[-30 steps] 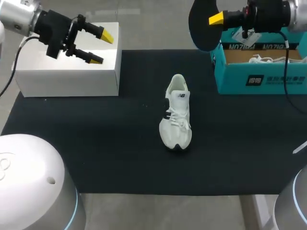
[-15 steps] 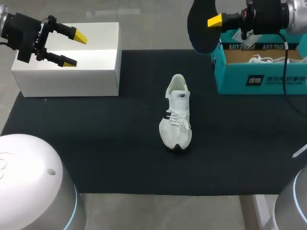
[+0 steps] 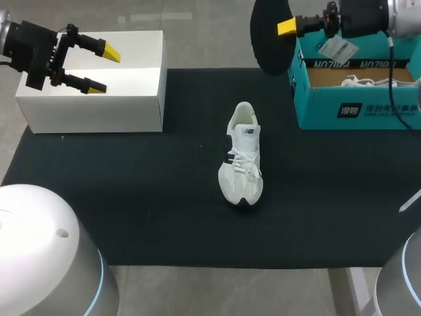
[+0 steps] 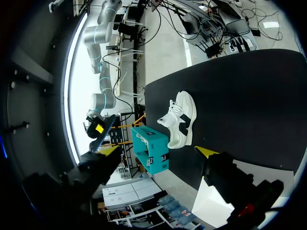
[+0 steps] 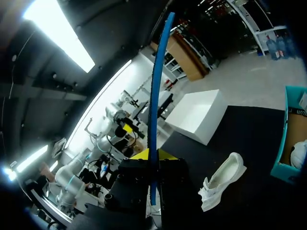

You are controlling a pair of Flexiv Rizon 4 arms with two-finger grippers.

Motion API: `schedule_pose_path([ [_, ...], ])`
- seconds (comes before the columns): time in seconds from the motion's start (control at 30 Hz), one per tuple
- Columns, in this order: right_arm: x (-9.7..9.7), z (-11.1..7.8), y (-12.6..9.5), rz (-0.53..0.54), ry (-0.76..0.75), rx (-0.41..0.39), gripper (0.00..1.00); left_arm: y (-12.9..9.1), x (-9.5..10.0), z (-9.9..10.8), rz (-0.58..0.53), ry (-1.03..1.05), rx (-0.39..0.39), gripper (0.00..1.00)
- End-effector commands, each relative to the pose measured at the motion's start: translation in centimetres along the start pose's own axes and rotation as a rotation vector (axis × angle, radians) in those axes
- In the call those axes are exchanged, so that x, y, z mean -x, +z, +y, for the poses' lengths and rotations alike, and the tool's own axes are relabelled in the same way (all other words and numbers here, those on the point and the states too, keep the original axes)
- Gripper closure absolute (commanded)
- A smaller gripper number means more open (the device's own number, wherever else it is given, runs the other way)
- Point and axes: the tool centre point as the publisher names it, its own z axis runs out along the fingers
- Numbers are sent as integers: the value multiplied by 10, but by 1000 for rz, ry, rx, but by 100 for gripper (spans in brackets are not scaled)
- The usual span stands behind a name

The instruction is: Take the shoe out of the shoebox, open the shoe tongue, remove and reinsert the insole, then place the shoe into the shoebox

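the white shoe (image 3: 242, 157) lies mid-desk (image 3: 131, 197), apart from both arms. the dark insole (image 3: 270, 36) hangs pinched in the right gripper (image 3: 287, 27), beside the teal shoebox (image 3: 355, 108) at the far right corner. the left gripper (image 3: 104, 70), fingers spread, hovers over the white box (image 3: 131, 105) at the far left corner.

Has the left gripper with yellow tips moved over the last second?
Yes. The left gripper has drawn back leftward across the white rectangular box, away from its right edge.

The left gripper (image 3: 105, 70) has pulled back leftward, and the held insole (image 3: 270, 36) edged slightly left.
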Motion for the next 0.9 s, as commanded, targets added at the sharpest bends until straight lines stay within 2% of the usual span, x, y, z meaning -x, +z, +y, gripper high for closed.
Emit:
schedule_pose_path([
  [0.03, 1, 4, 1, -1, 2, -19, 100, 0, 0, 0, 4, 0, -1, 0],
  [0.13, 1, 4, 1, -1, 2, -19, 100, 0, 0, 0, 4, 0, -1, 0],
  [0.23, 27, 3, 11, -1, -14, -46, 100, 0, 0, 0, 4, 0, -1, 0],
  [0.4, 84, -5, 26, -49, -60, -84, 100, 0, 0, 0, 4, 0, -1, 0],
  [0.47, 98, -6, 31, -88, -62, -123, 100, 0, 0, 0, 4, 0, -1, 0],
  [0.53, 110, -8, 32, -87, -55, -104, 100, 0, 0, 0, 4, 0, -1, 0],
  [0.67, 135, -12, 36, -135, -64, -127, 100, 0, 0, 0, 4, 0, -1, 0],
  [0.9, 166, -18, 39, -208, -128, -125, 100, 0, 0, 0, 4, 0, -1, 0],
])
